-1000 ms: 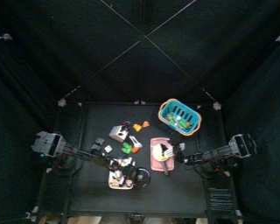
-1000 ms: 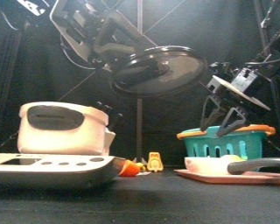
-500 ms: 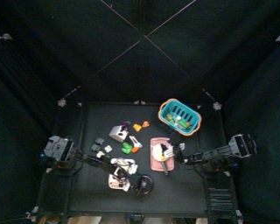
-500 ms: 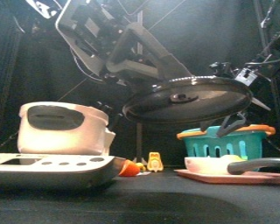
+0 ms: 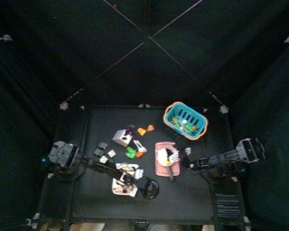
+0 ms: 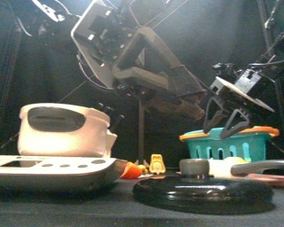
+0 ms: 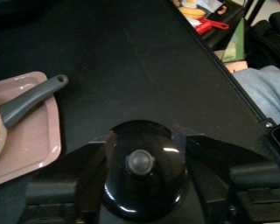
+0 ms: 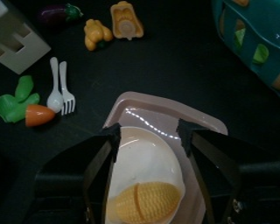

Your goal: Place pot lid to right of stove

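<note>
- The pot lid [image 6: 204, 190] lies flat on the bench [image 7: 130, 79], its knob up, at the front edge in the front view.
- The left claw [image 7: 140, 171] hangs directly over the lid with its jaws spread wide to either side of it; the lid sits between them, and no grip on it shows.
- Beyond the left claw's tips, on one side, a pink tray [image 7: 25, 118] carries a pan whose grey handle [image 7: 35, 98] points across the tray's edge.
- The stove [image 6: 50, 170] sits at the front view's left, with a white pot on it; the lid rests to the right of the stove, with a gap between them.
- The right claw [image 8: 149, 166] hovers over a pale pan holding a yellow toy corn, its jaws apart on either side of it, holding nothing.
- Past the right claw's tips lie a white fork [image 8: 60, 87], a toy carrot [image 8: 39, 115] and a teal basket [image 8: 262, 35].
</note>
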Robot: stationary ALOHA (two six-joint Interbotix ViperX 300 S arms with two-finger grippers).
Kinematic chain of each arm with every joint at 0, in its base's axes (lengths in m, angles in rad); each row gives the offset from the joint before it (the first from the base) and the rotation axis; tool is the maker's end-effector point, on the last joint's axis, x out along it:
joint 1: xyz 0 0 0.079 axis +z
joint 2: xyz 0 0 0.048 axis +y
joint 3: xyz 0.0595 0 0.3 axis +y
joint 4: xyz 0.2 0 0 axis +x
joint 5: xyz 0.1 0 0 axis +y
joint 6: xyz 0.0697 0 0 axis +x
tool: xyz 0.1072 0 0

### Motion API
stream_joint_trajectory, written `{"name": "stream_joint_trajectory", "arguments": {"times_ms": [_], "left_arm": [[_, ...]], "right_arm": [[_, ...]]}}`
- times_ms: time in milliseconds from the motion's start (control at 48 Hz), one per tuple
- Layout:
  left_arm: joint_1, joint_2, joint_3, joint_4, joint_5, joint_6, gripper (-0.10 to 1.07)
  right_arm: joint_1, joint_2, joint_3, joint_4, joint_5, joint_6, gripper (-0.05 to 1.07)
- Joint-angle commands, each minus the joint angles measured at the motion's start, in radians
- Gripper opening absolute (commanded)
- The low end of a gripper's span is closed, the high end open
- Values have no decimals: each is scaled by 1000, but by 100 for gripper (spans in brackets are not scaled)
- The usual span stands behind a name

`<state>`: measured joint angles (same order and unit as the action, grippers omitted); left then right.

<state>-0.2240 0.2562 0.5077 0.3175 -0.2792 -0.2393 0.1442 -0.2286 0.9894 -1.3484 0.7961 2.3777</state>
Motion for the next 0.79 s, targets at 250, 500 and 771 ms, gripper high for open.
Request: {"name": "stream_joint_trajectory", "arguments": {"times_ms": [250,500,771], "left_arm": [[9,-21,-29,-25,-11,6,103],[9,-23,-29,-21,-12,6,103],[11,-64,-15,-12,5,6,103]], "right_arm": [[-3,-18,-14,-3,6,3,89],[-3,-18,-14,-3,6,3,89],[-2,-18,-26,2,6,3,89]]}}
